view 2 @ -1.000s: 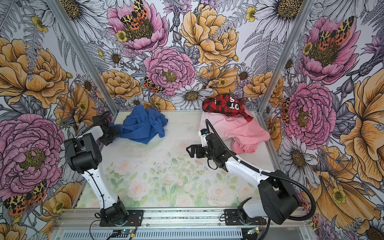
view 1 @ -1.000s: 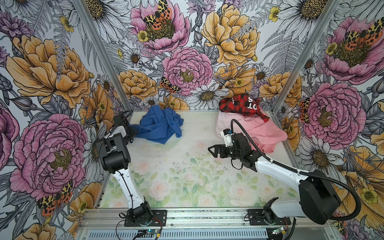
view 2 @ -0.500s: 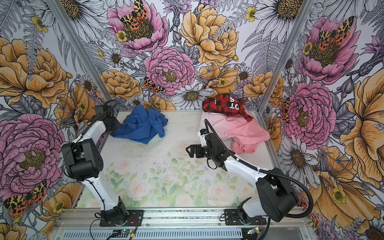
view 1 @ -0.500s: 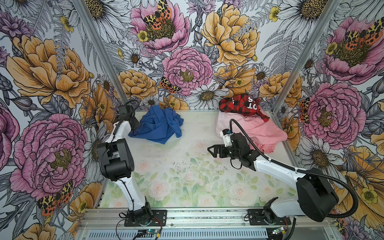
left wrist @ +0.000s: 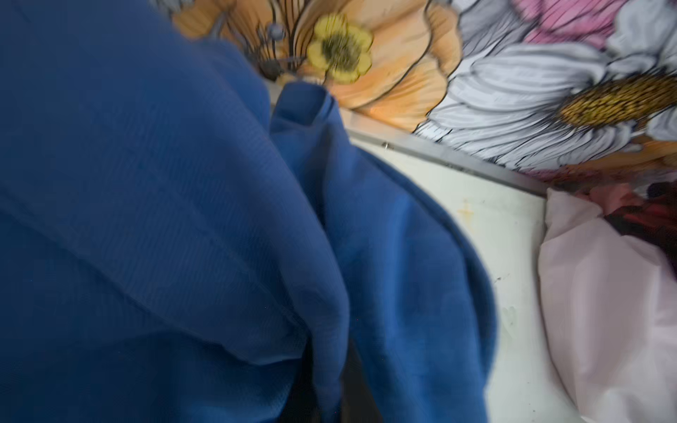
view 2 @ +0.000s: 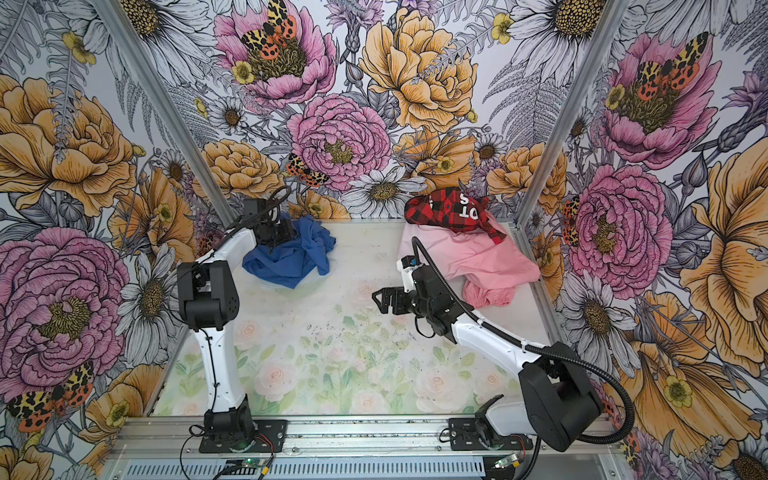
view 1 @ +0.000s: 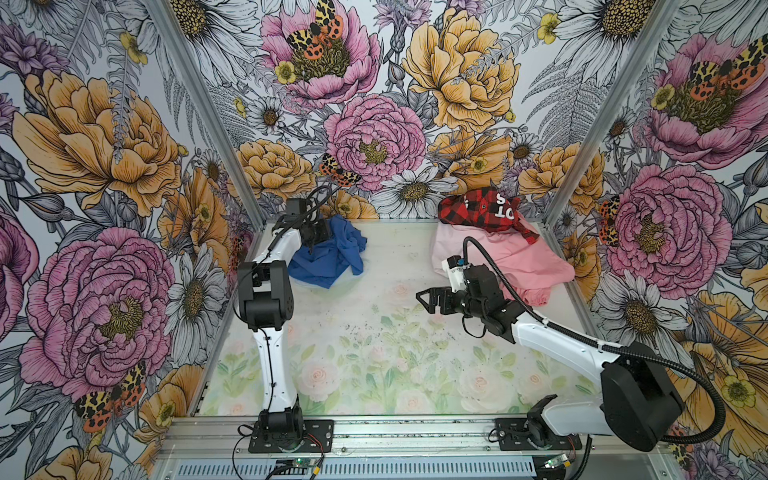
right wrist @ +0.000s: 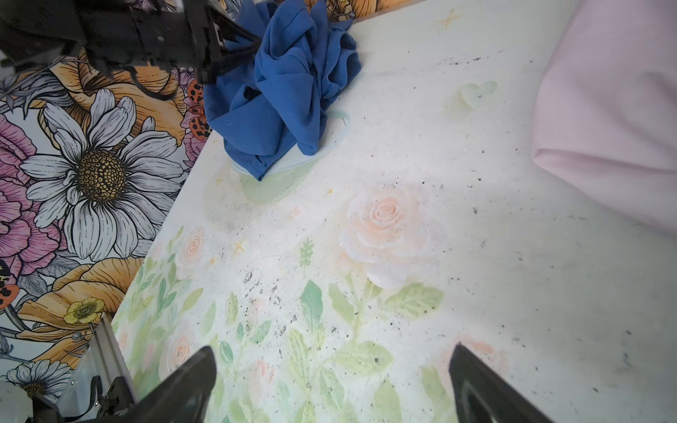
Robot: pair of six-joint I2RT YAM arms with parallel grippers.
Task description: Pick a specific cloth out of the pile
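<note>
Tabletop (view 1: 386, 365): pale floral print, dark specks (view 1: 365, 330) mid-surface. Blue cloth (view 1: 332, 259) bunched at 11 o'clock. Pink-and-plaid pile (view 1: 523, 257) at 1 o'clock, well apart.

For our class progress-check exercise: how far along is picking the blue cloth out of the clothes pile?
Done: the blue cloth lies apart from the pile, across the table. In hand: the left gripper is shut on its folds. Left: probably letting go of it; the right gripper hangs open over the table.
</note>
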